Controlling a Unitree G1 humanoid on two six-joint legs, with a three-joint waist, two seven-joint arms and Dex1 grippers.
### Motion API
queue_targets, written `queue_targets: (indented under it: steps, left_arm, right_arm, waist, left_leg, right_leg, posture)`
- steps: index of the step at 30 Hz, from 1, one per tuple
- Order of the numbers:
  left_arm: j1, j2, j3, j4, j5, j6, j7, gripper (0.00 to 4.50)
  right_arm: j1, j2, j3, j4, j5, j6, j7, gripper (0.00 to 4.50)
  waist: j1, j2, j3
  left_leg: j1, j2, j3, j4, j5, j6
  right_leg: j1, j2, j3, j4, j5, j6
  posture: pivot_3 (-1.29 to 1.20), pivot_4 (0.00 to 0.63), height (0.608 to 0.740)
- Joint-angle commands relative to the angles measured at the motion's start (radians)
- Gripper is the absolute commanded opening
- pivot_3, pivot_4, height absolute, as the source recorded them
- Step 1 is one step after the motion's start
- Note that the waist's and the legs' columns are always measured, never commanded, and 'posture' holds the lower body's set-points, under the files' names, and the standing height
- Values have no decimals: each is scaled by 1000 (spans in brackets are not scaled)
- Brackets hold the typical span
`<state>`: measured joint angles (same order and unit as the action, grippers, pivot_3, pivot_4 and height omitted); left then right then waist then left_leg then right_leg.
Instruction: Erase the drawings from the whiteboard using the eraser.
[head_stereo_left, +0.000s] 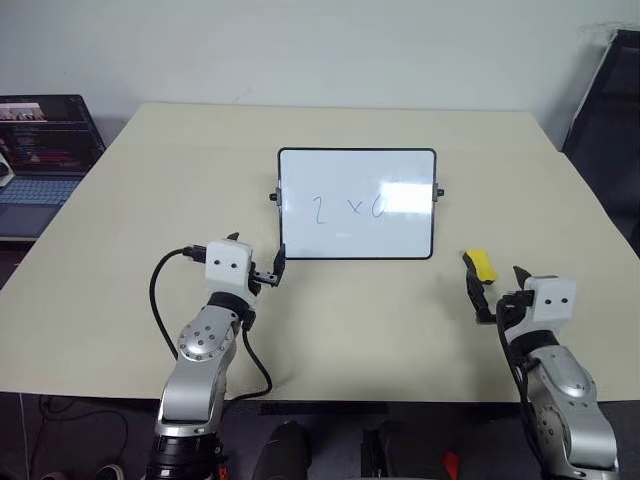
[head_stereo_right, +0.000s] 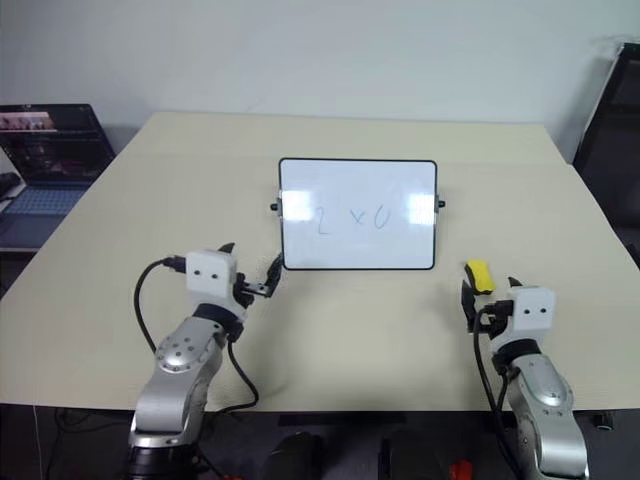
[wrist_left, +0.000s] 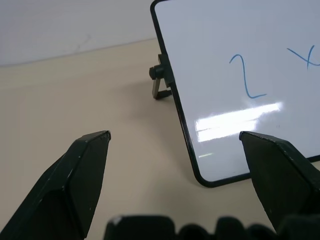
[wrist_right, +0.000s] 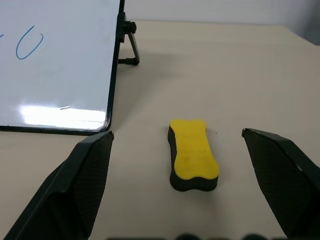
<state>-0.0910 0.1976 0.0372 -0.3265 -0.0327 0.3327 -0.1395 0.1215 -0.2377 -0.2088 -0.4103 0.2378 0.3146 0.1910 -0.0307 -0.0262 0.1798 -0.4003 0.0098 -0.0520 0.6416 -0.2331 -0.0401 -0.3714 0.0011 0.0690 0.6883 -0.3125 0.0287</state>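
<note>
The whiteboard (head_stereo_left: 356, 240) stands propped on the middle of the beige table (head_stereo_left: 150, 200), tilted back. The drawings (head_stereo_left: 348, 208), faint blue marks reading "2 x 0", sit at its centre; the left wrist view shows the "2" (wrist_left: 247, 77) and the right wrist view the "0" (wrist_right: 29, 44). The yellow eraser (head_stereo_left: 481, 264) with a dark underside lies flat on the table just right of the board's lower right corner. My right gripper (head_stereo_left: 495, 285) is open just short of the eraser (wrist_right: 192, 155), not touching it. My left gripper (head_stereo_left: 258, 255) is open and empty by the board's lower left corner (wrist_left: 200, 175).
An open laptop (head_stereo_left: 40, 150) sits on a lower surface off the table's left edge. A dark flat panel stands past the table's right edge. A black cable (head_stereo_left: 160, 290) loops beside my left arm.
</note>
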Motion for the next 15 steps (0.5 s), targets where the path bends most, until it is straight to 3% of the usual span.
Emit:
queue_targets:
  steps: [1, 7, 12, 15]
  left_arm:
    - [5, -13, -34, -30, 18, -18, 7, 4500]
    - [-3, -21, -54, -20, 26, 5, 4, 4500]
    - [-17, 50, -47, -44, -2, 45, -74, 4500]
    - [-27, 139, -42, -91, -87, 106, -217, 4500]
  right_arm:
    - [-18, -13, -29, -33, 20, 38, -11, 4484]
    - [-4, -50, -18, -72, -15, 50, -15, 4484]
    - [9, -74, -7, -107, -47, 51, -14, 4484]
    - [-32, -101, 31, -106, -54, 82, 12, 4484]
  waist:
    - [0, 0, 0]
    - [0, 0, 0]
    - [-1, 0, 0]
    - [-3, 0, 0]
  left_leg:
    - [0, 0, 0, 0, 0, 0]
    - [0, 0, 0, 0, 0, 0]
    - [0, 0, 0, 0, 0, 0]
    - [0, 0, 1, 0, 0, 0]
  right_leg:
    - [0, 0, 0, 0, 0, 0]
    - [0, 0, 0, 0, 0, 0]
    - [0, 0, 0, 0, 0, 1]
    - [0, 0, 0, 0, 0, 1]
  posture:
    - [0, 150, 740]
    - [0, 150, 740]
    - [0, 150, 740]
    - [0, 150, 740]
